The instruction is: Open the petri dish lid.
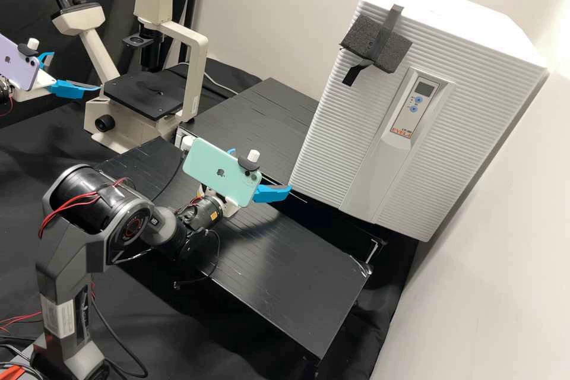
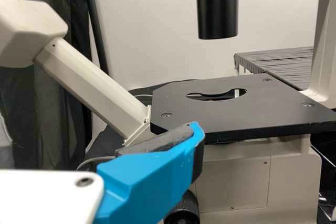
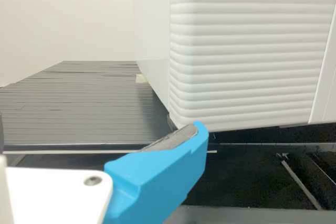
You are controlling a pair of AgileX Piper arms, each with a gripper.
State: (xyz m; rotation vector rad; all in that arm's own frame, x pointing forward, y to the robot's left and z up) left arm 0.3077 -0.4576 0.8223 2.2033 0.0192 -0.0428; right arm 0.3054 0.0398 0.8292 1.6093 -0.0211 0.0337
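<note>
At the upper left of the high view, my left gripper (image 1: 74, 72) is open, its two blue fingers apart, in front of the microscope's black stage (image 1: 145, 92). The left wrist view has one finger of the left gripper (image 2: 152, 182) close to that stage (image 2: 236, 108), with nothing seen held. My right gripper (image 1: 273, 193) stands open over the black bench, near the lower corner of the white ribbed incubator (image 1: 332, 148). In the right wrist view, one blue finger of the right gripper (image 3: 160, 177) is before the incubator (image 3: 252, 51); nothing is seen held.
The microscope's pale pillar (image 1: 194, 80) and angled eyepiece tube (image 1: 98, 56) rise beside its stage. The near bench (image 1: 297, 273) ends in a front edge under the right arm. A second black surface (image 1: 255, 124) lies behind it, beside the incubator. Loose cables hang around the right arm.
</note>
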